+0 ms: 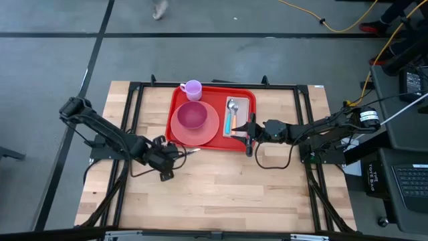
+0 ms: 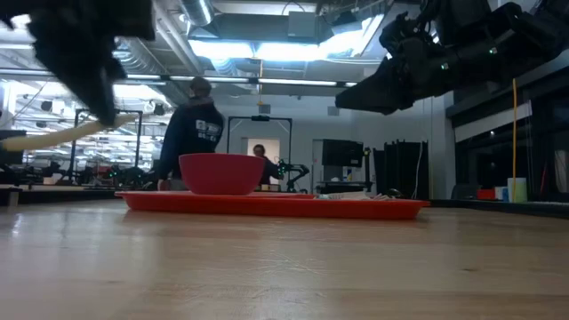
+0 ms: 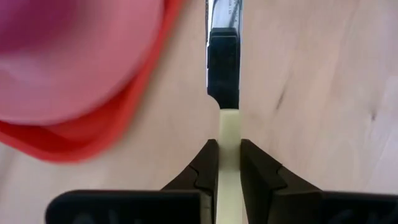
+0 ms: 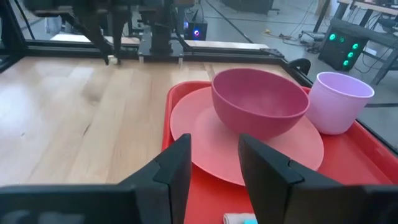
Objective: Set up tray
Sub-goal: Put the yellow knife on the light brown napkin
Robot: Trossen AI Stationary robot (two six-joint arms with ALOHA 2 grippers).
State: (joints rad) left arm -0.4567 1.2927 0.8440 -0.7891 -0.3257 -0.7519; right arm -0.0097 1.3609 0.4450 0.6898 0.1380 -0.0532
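The red tray (image 1: 177,94) lies at the table's far middle. It carries a pink plate (image 1: 210,130), a pink bowl (image 4: 258,102), a lilac cup (image 1: 192,88), and a teal-handled spoon (image 1: 230,114) on a grey napkin. My left gripper (image 1: 175,154) hangs near the tray's near left corner (image 3: 81,143), shut on a piece of cutlery (image 1: 190,151) with a cream handle, a black collar and a metal end. My right gripper (image 4: 214,171) hovers open over the tray's near right part, with nothing between its fingers. My left gripper pinches the cutlery's cream handle (image 3: 229,134) between its two fingers (image 3: 208,162), which lie along it. The handle runs far back between them, while the black collar (image 3: 222,62) and the metal end stick out ahead. In the low view the handle (image 2: 62,133) hangs clear of the table, slightly tilted.
Bare wood stretches across the table's near half. A black frame (image 1: 134,87) runs around the table's edges. In the room beyond the table a person (image 2: 191,133) stands behind the bowl.
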